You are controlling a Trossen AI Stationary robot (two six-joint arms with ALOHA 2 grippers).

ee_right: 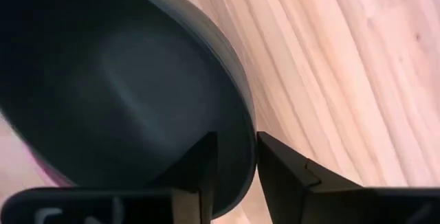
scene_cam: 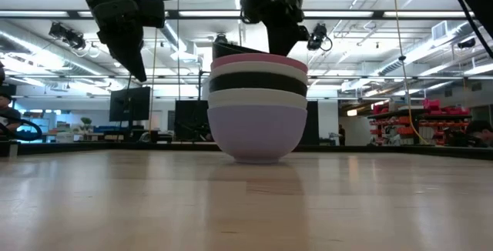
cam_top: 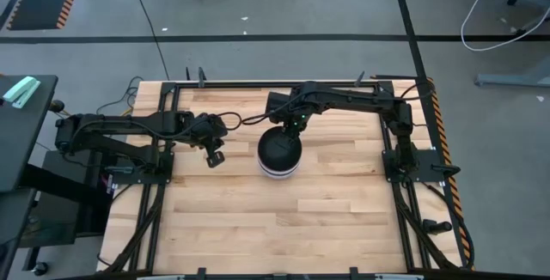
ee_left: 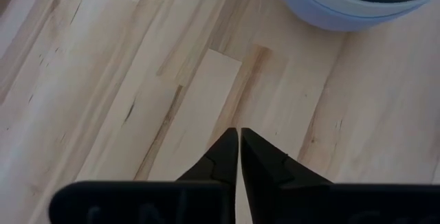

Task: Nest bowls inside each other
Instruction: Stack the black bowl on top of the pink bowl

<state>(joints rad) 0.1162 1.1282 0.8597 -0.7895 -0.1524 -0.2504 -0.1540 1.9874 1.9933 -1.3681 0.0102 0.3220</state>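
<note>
A stack of nested bowls (cam_top: pixel 279 161) (scene_cam: pixel 257 124) stands on its lavender-blue bottom bowl on the table's middle. From the bottom it goes lavender-blue, white, black, white, pink. A second black bowl (scene_cam: pixel 226 48) (ee_right: pixel 103 80) sits tilted on top, inside the pink one (scene_cam: pixel 262 61). My right gripper (cam_top: pixel 295 129) (scene_cam: pixel 282 45) (ee_right: pixel 237 157) is at this top bowl's far rim, part open. My left gripper (cam_top: pixel 215 157) (scene_cam: pixel 140 70) (ee_left: pixel 238 140) hangs shut above bare wood, left of the stack. My right gripper straddles the top black bowl's rim (ee_right: pixel 237 131) on the far side, one finger inside the bowl and one outside. The fingers come from above, pointing down. The bowl is tilted, with its body down inside the pink bowl.
The wooden table (cam_top: pixel 223 220) shows bare boards on the near half and to both sides of the stack. Black frame rails (cam_top: pixel 404 194) run along its left and right edges. The lavender-blue bowl's wall (ee_left: pixel 323 14) shows ahead of my left gripper.
</note>
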